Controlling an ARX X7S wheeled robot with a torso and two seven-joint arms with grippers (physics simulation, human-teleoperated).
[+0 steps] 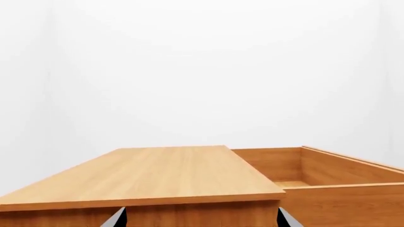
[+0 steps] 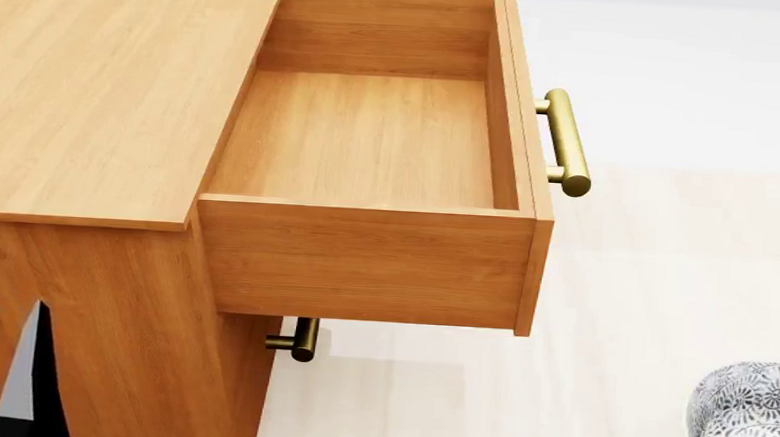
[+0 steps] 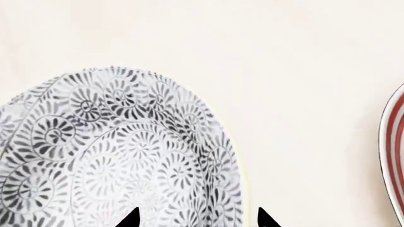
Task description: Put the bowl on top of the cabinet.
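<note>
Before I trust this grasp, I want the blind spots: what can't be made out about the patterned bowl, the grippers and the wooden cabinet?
- Grey floral-patterned white bowl: cut by both the right wrist and head frame edges.
- Right gripper: only two black fingertips show over the bowl; contact is unclear.
- Left gripper: only its tips show.
- Red-ringed white plate: a sliver at the frame edge.
- Orange-brown wooden cabinet: lower drawers hidden beneath its open drawer.

Bare simulated room (wooden cabinet [image 2: 90,83])

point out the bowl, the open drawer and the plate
bowl [image 3: 120,156], right wrist view, patterned inside
open drawer [image 2: 367,137], head view, bare floor
plate [image 3: 394,156], right wrist view, red-ringed edge
</note>
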